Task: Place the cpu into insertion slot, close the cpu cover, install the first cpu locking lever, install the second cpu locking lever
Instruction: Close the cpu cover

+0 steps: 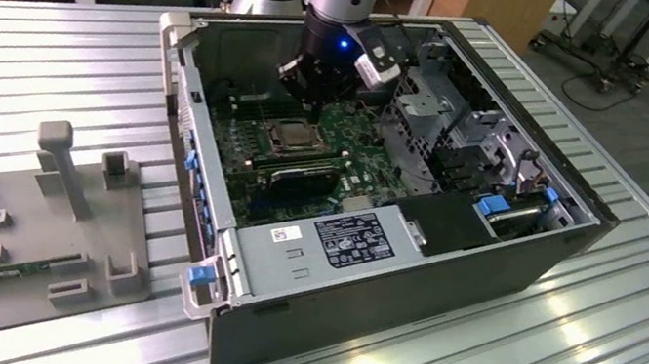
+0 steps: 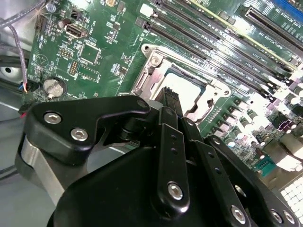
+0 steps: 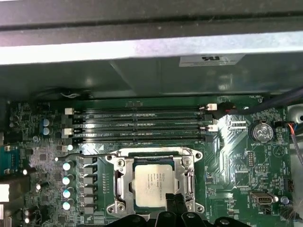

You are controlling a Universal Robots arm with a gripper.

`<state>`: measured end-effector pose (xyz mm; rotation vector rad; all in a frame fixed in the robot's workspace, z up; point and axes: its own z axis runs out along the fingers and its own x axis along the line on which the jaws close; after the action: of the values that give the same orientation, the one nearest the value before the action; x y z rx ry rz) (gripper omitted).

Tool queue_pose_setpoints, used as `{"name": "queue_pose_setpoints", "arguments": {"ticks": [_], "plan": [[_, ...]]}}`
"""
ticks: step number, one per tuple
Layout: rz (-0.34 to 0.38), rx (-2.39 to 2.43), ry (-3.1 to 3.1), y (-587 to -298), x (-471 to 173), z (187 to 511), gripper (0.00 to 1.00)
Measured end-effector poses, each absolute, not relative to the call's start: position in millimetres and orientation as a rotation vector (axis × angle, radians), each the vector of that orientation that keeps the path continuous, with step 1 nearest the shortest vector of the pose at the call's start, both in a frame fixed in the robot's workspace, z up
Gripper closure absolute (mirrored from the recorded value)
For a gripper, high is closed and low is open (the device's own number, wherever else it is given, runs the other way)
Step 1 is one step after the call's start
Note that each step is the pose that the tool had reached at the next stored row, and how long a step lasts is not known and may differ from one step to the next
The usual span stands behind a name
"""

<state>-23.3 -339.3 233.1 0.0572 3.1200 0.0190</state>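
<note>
The cpu [image 3: 152,183] lies flat in the insertion slot [image 1: 296,138] on the green board, its dull silver top showing. The cpu cover [image 3: 118,182], a silver frame, lies down around it, and the chip shows through its cut-out [image 2: 189,90]. A thin metal lever rod [image 3: 87,155] reaches out sideways from one corner of the frame. My gripper [image 1: 298,101] hangs just above the socket's edge inside the open case. In both wrist views its black fingertips [image 3: 174,201] [image 2: 169,96] are pressed together with nothing between them, close to the chip's rim.
Long black memory slots [image 3: 142,120] run beside the socket. The case wall [image 3: 151,47] rises behind them. A drive cage [image 1: 465,136] and a power supply [image 1: 335,238] crowd the case. A grey fixture plate [image 1: 26,231] lies on the slatted table at the exterior view's left.
</note>
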Motion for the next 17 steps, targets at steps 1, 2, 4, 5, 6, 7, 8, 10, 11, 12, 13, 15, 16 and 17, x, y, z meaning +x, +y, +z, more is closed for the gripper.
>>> {"name": "queue_pose_setpoints", "arguments": {"ticks": [1, 2, 4, 5, 6, 7, 8, 10, 11, 12, 13, 15, 16, 17], "plan": [[0.019, 0.057, 3.120, -339.3, -23.3, 233.1, 0.89], [0.019, 0.057, 3.120, -339.4, -23.3, 233.1, 0.89], [0.019, 0.057, 3.120, -339.4, -23.3, 233.1, 0.89], [0.019, 0.057, 3.120, -339.4, -23.4, 233.1, 0.89], [0.019, 0.057, 3.120, -339.4, -23.9, 233.0, 0.89], [0.019, 0.057, 3.120, -339.4, -25.2, 232.8, 0.89], [0.019, 0.057, 3.120, -339.4, -26.2, 232.7, 0.89], [0.019, 0.057, 3.120, -339.4, -26.5, 232.7, 0.89], [0.019, 0.057, 3.120, -339.4, -26.8, 232.7, 0.89], [0.019, 0.057, 3.120, -339.4, -27.0, 232.7, 0.89], [0.019, 0.057, 3.120, -339.4, -27.1, 232.7, 0.89], [0.019, 0.057, 3.120, -339.4, -27.1, 232.7, 0.89], [0.019, 0.057, 3.120, -339.4, -27.1, 232.7, 0.89], [0.019, 0.057, 3.120, -339.4, -27.2, 232.7, 0.89]]}}
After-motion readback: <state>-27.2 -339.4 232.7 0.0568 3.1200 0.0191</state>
